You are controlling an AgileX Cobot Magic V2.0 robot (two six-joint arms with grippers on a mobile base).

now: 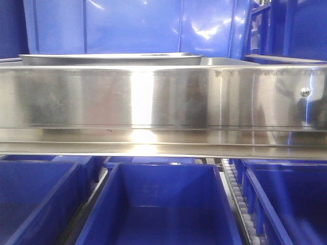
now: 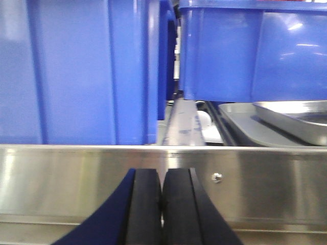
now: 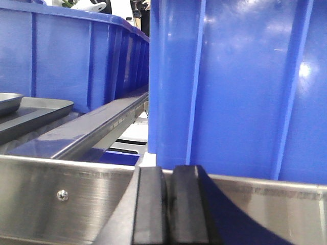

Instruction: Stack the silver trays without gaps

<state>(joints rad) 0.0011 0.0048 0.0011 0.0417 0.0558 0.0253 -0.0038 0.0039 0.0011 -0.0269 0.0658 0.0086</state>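
Two silver trays lie on the shelf behind the steel rail, one resting tilted in the other. In the front view the upper tray (image 1: 110, 57) shows as a thin rim above the rail. The left wrist view has the upper tray (image 2: 301, 118) slanted over the lower tray (image 2: 244, 125) at the right. At the left edge of the right wrist view sit the lower tray (image 3: 36, 109) and a corner of the upper tray (image 3: 7, 101). My left gripper (image 2: 162, 176) is shut and empty in front of the rail. My right gripper (image 3: 169, 173) is shut and empty too.
A long brushed-steel shelf rail (image 1: 163, 97) with a screw (image 1: 305, 92) spans the front. Blue plastic bins (image 1: 158, 204) sit below it, and tall blue bins (image 2: 71, 71) (image 3: 235, 87) stand on the shelf either side of the trays. A roller track (image 1: 237, 199) runs between the lower bins.
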